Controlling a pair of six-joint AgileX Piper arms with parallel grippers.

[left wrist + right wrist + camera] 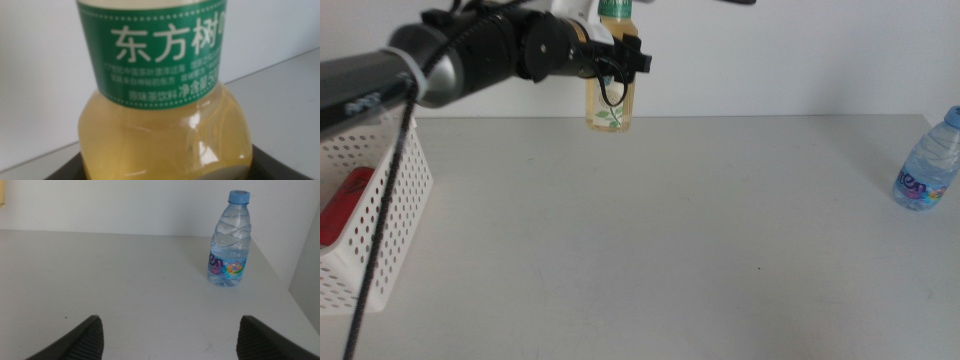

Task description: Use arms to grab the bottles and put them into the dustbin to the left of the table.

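Left tool (pixel 620 62) reaches in from the left at the far edge of the counter (pixel 670 230), clamped around the tea bottle (pixel 610 100). In the middle view the bottle's base sits about level with the counter's far edge; cannot tell if it touches the surface. Tea bottle: clear plastic, pale-yellow liquid, green label band with white Chinese print, rounded bulging lower body. Cap is cut off at the top of the frame. In the left wrist view the tea bottle (pixel 165 135) fills the frame, upright, label above the bulge, dark jaw tips just visible at either side of its lower body.

Right tool (pixel 167 335) is out of the middle view; its wrist camera shows both jaws spread wide apart, nothing between them, low over the bare counter (pixel 100 280).

Water bottle (pixel 927 165) stands upright near the right edge of the counter, well apart from the tea bottle. Small, clear, ribbed, blue cap, colourful label low on the body; right wrist view shows the water bottle (pixel 229 242) ahead of the open jaws, not touched.

White perforated dustbin (pixel 395 215) sits at the left side, a red can (pixel 345 205) lying inside it.
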